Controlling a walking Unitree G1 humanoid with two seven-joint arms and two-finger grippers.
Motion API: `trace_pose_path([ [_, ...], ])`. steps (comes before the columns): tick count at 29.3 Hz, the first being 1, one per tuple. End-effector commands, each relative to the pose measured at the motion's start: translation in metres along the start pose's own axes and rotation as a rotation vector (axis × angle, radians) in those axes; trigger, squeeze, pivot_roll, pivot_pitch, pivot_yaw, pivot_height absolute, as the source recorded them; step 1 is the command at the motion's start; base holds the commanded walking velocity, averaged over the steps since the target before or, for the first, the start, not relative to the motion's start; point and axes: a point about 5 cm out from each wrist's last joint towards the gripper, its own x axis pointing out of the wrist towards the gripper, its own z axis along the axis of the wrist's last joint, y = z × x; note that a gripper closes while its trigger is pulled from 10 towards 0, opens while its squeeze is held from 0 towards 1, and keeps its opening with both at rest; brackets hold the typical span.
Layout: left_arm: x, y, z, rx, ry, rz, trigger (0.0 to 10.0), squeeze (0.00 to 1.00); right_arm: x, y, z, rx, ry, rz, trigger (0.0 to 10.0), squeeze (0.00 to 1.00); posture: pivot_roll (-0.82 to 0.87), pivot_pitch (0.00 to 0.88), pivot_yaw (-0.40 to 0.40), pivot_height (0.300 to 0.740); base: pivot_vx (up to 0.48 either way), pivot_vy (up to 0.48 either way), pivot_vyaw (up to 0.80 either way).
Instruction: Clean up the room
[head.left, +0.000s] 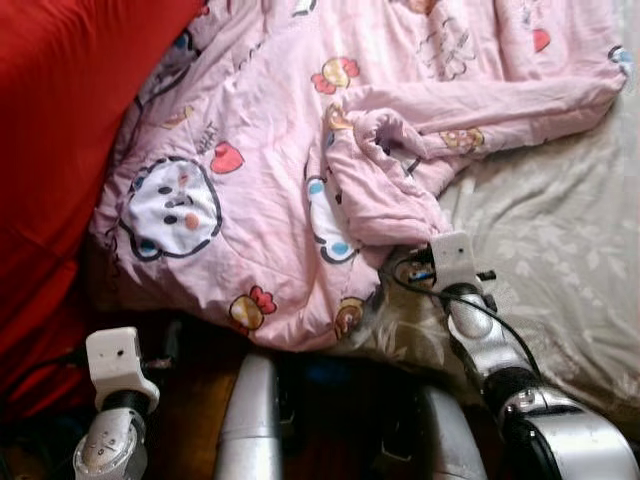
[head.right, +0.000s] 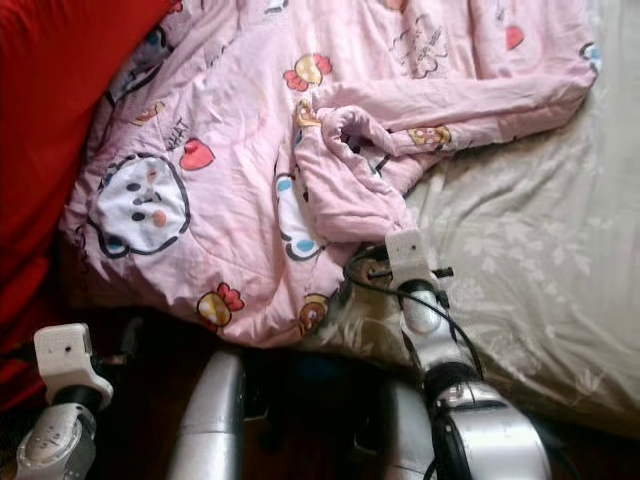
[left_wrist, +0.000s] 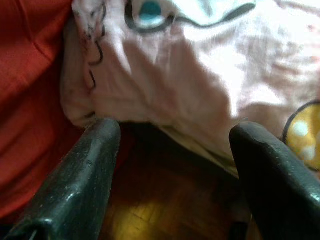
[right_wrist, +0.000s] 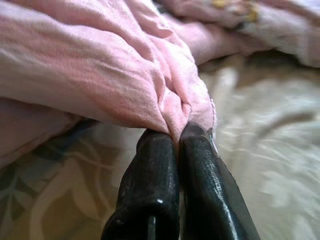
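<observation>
A pink quilt (head.left: 270, 170) with cartoon prints lies crumpled across the bed, one fold bunched near the middle (head.left: 385, 190). My right gripper (right_wrist: 179, 137) is shut on the edge of that fold, the pink cloth (right_wrist: 172, 107) pinched between its black fingers (right_wrist: 150, 190). Its wrist (head.left: 452, 262) is held up at the bed's near edge, above the pale sheet. My left gripper (left_wrist: 175, 145) is open, low by the bed's side, its fingers (left_wrist: 85, 175) pointing at the quilt's hanging hem (left_wrist: 165, 95) without touching it. The left wrist (head.left: 118, 365) hangs at the lower left.
A pale grey-green leaf-patterned sheet (head.left: 560, 260) covers the bed on the right. A red cloth (head.left: 60, 120) fills the left side beside the quilt. Dark wooden floor (left_wrist: 165, 200) lies below the bed edge.
</observation>
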Motion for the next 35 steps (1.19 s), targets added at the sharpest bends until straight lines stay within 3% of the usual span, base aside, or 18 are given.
trace_pose_path([
  [1, -0.006, 0.01, -0.023, -0.01, 0.079, 0.055, 10.0, 0.0, -0.015, -0.008, -0.024, 0.08, 0.048, -0.025, 0.0, 0.0, 0.23, 0.19, -0.047, 0.626, 0.0, 0.0, 0.0],
  [4, -0.001, 0.012, -0.028, -0.054, 0.09, 0.084, 10.0, 0.0, -0.02, -0.012, -0.033, 0.146, 0.074, -0.041, 0.0, 0.0, 0.21, 0.16, -0.056, 0.626, 0.0, 0.0, 0.0],
  [5, 0.001, 0.013, -0.031, -0.06, 0.097, 0.092, 10.0, 0.0, -0.024, -0.013, -0.037, 0.191, 0.081, -0.045, 4.9, 0.0, 0.19, 0.133, -0.061, 0.626, 0.0, 0.0, 0.0],
  [6, 0.003, 0.014, -0.033, -0.062, 0.102, 0.096, 10.0, 0.0, -0.026, -0.014, -0.041, 0.221, 0.086, -0.048, 4.9, 0.0, 0.18, 0.125, -0.062, 0.626, 0.0, 0.0, 0.0],
  [7, 0.006, 0.014, -0.037, -0.062, 0.114, 0.099, 10.0, 0.0, -0.033, -0.015, -0.049, 0.265, 0.107, -0.048, 10.0, 0.0, 0.17, 0.104, -0.062, 0.626, 0.0, 0.0, 0.0],
  [17, 0.014, 0.008, -0.064, -0.077, 0.221, 0.102, 10.0, 0.0, -0.035, -0.024, -0.05, 0.322, 0.085, -0.085, 10.0, 0.0, 0.13, 0.038, -0.05, 0.649, 0.0, 0.0, 0.0],
  [29, -0.004, 0.016, -0.098, -0.066, 0.382, 0.146, 10.0, 0.0, -0.037, 0.0, -0.051, 0.328, 0.098, -0.016, 10.0, 0.0, 0.15, 0.006, -0.049, 0.739, 0.0, 0.0, 0.0],
  [35, -0.01, 0.014, -0.106, -0.062, 0.43, 0.137, 10.0, 0.0, -0.04, -0.001, -0.056, 0.328, 0.122, -0.027, 10.0, 0.0, 0.15, 0.015, -0.047, 0.74, 0.0, 0.0, 0.0],
])
